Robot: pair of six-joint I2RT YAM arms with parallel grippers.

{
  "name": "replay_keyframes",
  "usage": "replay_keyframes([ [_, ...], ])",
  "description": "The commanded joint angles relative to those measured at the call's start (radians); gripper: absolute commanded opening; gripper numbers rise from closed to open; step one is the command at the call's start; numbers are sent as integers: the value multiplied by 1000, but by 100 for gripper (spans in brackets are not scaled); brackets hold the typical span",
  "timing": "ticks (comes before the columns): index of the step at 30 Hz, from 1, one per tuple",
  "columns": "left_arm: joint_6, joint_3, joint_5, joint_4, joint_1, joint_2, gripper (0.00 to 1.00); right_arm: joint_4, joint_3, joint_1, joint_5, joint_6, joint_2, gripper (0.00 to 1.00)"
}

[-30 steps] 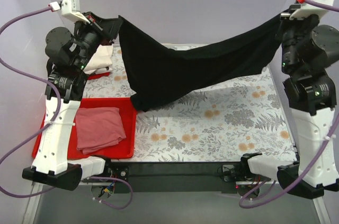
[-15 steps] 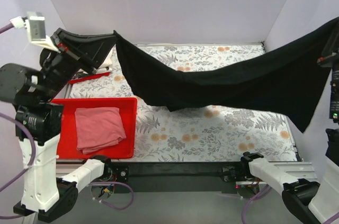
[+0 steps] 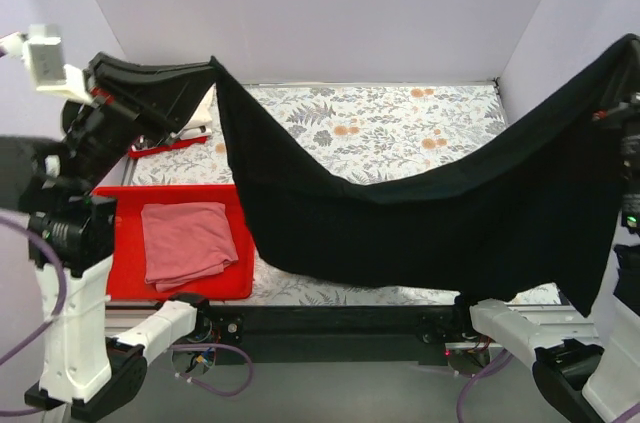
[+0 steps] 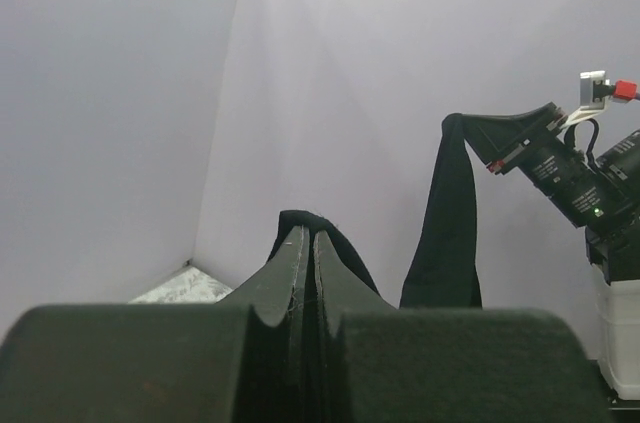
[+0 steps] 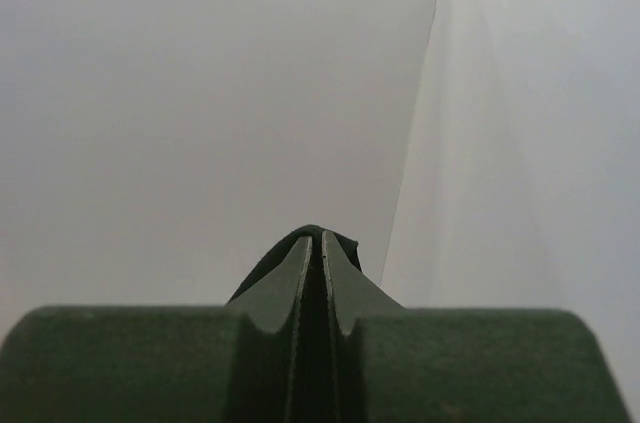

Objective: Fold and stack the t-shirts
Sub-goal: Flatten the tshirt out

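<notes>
One pink t-shirt (image 3: 188, 241) lay folded in the near red tray (image 3: 248, 253). Black t-shirt (image 3: 420, 223) hung unfolded above the table, stretched between left gripper (image 4: 307, 235) and right gripper (image 5: 318, 238), both clamped on its edge. Cream-white t-shirt (image 3: 203, 108), far left, lay folded.

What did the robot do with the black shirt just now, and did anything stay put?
Both arms spread and swung the black shirt toward the near edge of the table, where its middle now sags. The left gripper and right gripper stay shut on it. The pink shirt stayed in the red tray.
</notes>
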Motion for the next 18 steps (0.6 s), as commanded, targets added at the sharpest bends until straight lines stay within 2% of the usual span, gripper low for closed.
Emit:
replay_keyframes([
  [1,-13,-60,-40,6,5,162,0,69,-137,-2,-8,22,79,1],
  [2,1,-66,-58,3,4,272,0,92,-197,-2,-11,33,111,1],
  [4,16,-51,-74,-15,4,314,0,121,-257,-4,-4,44,149,1],
  [7,53,35,-126,-63,5,495,0,179,-300,-9,10,53,253,1],
  [11,96,246,-172,-118,5,723,0,192,-167,-39,-17,59,415,1],
  [16,136,556,-186,-135,4,845,0,190,17,-73,-45,59,546,1],
  [18,143,598,-192,-114,4,858,0,190,81,-81,-56,53,567,1],
])
